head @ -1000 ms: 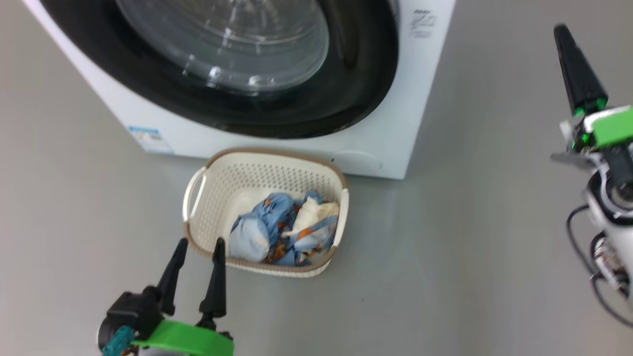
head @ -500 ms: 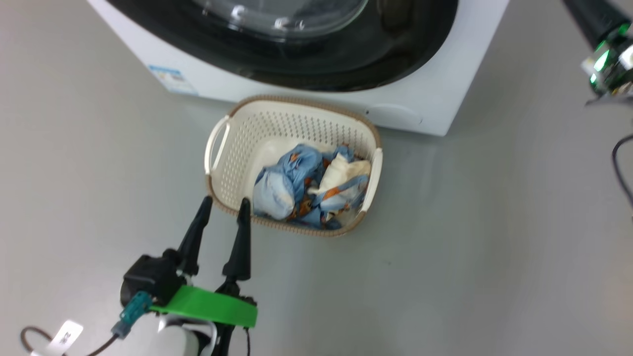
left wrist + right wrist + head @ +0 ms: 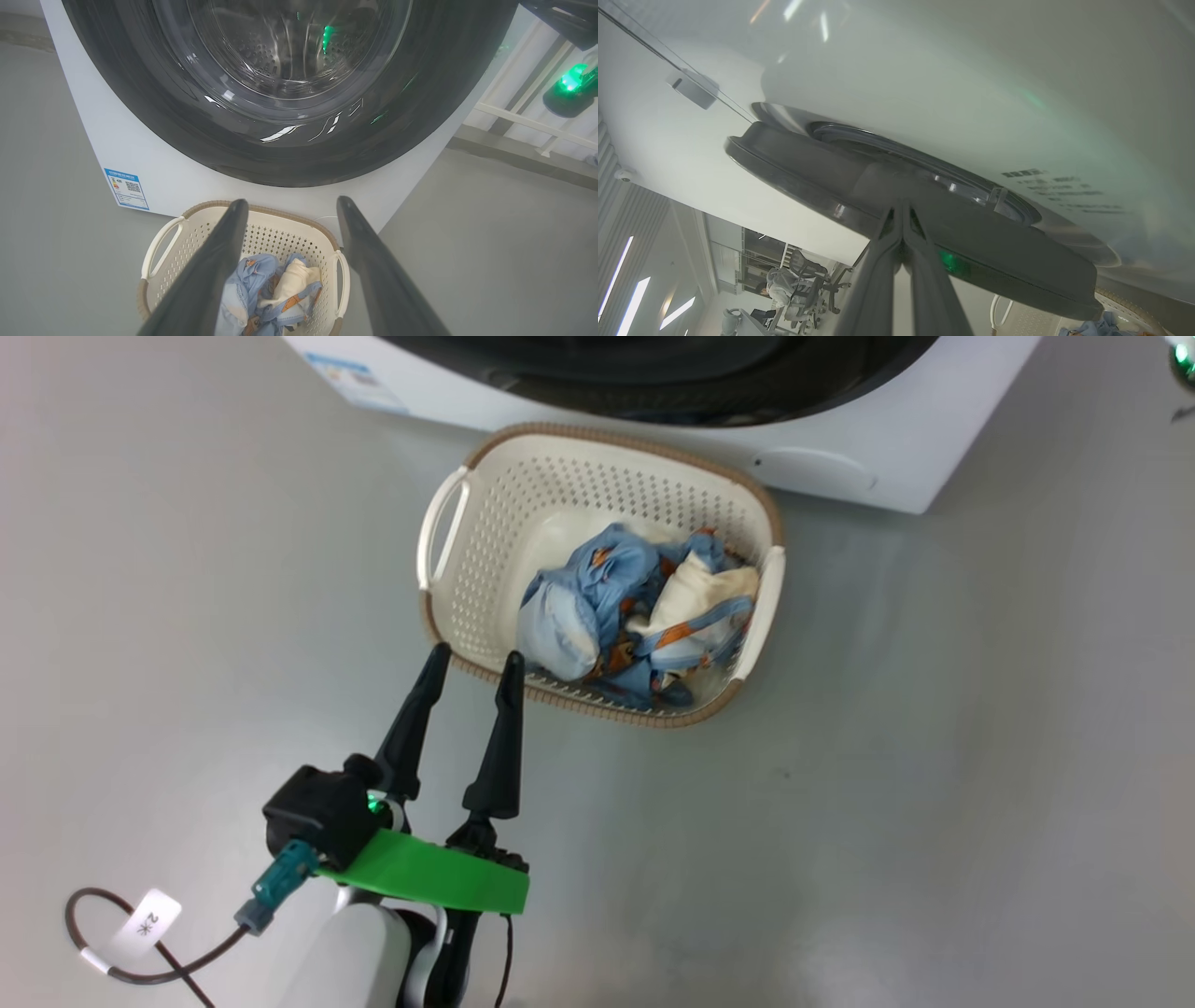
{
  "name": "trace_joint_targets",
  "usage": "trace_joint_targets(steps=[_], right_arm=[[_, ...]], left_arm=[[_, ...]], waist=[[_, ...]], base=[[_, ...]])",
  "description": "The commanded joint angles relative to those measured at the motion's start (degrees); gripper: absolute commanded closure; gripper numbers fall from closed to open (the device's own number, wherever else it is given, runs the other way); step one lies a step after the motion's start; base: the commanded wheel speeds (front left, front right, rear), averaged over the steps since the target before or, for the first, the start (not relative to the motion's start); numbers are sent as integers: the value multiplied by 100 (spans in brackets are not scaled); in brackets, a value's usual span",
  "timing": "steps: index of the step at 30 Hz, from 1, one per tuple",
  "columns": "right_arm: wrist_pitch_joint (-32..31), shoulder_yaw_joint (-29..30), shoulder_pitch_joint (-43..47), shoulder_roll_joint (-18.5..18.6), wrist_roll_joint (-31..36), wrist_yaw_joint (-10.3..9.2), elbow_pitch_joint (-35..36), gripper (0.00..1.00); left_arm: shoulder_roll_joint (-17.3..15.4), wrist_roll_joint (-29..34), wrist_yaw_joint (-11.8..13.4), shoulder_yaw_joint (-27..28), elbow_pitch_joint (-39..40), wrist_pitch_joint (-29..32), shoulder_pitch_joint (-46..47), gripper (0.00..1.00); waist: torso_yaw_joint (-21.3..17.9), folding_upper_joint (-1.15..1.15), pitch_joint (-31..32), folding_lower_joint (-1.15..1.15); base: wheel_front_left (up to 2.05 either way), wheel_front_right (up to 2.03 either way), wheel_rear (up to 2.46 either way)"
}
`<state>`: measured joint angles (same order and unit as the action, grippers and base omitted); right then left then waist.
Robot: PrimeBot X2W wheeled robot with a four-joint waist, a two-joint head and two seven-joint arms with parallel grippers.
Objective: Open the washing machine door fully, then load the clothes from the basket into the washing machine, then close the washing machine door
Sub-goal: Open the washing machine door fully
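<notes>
Left gripper (image 3: 476,655) is held level well above the grey floor (image 3: 934,756) with its two dark fingers spread wide and nothing between them. The tips only overlap the basket's (image 3: 485,569) near left corner in the head view, and they're actually well above the brown rim. That cream basket is standing on the floor just in front of the washing machine (image 3: 840,467), a bit right of its blue label (image 3: 359,378). The clothes (image 3: 625,616) are lying bunched in the basket's right half, light blue with cream and orange bits. Right gripper (image 3: 902,207) is doing the opposite: fingers pressed together, pinching nothing, tips pointing right at the glossy black rim of the washing machine door (image 3: 971,242). Contact or not, can't say. From the right wrist the door is looking ajar, standing off the machine's front.
</notes>
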<state>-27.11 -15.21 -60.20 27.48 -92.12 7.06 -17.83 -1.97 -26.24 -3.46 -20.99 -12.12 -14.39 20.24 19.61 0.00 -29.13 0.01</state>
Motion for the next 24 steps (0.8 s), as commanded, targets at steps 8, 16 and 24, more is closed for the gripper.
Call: trace_joint_targets(steps=[8, 16, 24], right_arm=[[-95, -145, -522, -72, 280, 43, 28, 100], [-98, -310, -701, -100, 389, 43, -4, 100], [-116, -449, -507, -145, 316, 43, 28, 100]], left_arm=[[-91, -194, 95, -44, 266, -61, 199, 0], [-91, -285, 132, -118, 288, -61, 257, 0], [-91, -314, 147, -120, 240, -61, 213, 0]], waist=[[288, 0, -416, -1], [346, 0, -479, -1], [327, 0, -275, -1]], base=[[0, 0, 0], [0, 0, 0], [0, 0, 0]])
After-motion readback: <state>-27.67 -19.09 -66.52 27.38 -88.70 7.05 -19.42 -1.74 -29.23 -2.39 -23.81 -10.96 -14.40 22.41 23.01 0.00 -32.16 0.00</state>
